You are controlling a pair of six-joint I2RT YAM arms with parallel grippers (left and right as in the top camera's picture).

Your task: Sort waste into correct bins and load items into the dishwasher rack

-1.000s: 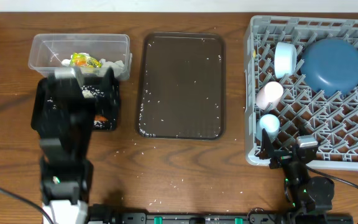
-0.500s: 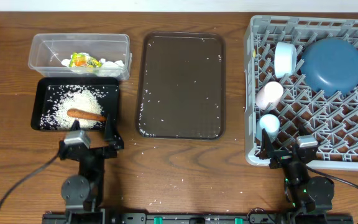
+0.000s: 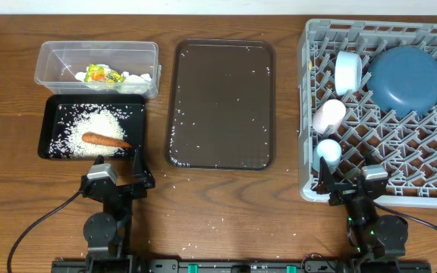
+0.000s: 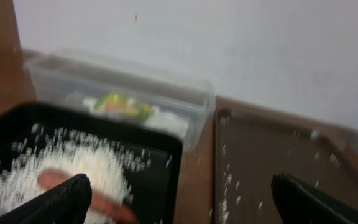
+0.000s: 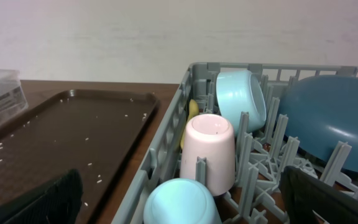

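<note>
Left tool (image 4: pixel 179 196) gapes wide, facing the black tray (image 4: pixel 158 179).

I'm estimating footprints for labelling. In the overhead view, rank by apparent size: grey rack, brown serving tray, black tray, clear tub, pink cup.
1. grey rack
2. brown serving tray
3. black tray and clear tub, too alike to rank
4. pink cup
</note>
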